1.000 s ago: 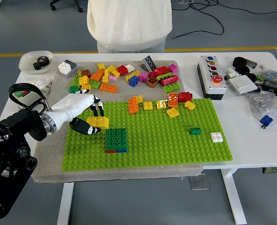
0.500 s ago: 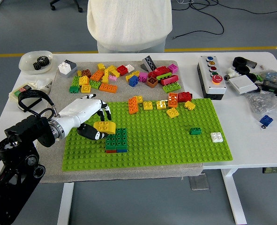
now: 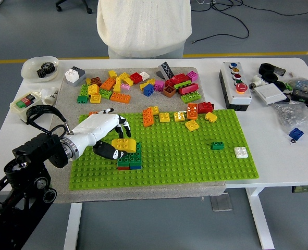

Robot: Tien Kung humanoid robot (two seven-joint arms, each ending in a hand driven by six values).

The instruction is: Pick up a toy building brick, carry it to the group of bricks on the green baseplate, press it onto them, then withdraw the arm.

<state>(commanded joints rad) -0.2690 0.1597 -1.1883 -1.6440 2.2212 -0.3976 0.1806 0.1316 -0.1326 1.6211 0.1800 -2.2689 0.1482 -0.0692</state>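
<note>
A clear plastic bowl [image 3: 38, 63] at the table's far left holds black gears [image 3: 47, 69]. My left hand [image 3: 108, 134] grips a yellow studded toy brick [image 3: 123, 145], long axis running left to right, studs up, on the green brick stack [image 3: 130, 155] on the green studded baseplate [image 3: 195, 156].

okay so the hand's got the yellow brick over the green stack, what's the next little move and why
Probably press straight down. The left hand holds the yellow brick at the top of the green stack on the baseplate, but it looks slightly tilted and not seated.
</note>
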